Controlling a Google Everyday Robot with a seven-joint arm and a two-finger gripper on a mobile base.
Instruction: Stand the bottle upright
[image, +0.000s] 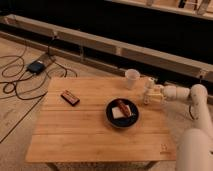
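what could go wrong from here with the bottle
The end effector sits right at the bottle, near the right edge of the table; pulling away carelessly could tip it over or off. The white cup and the plate stand close by, so a sideways swing could knock either.
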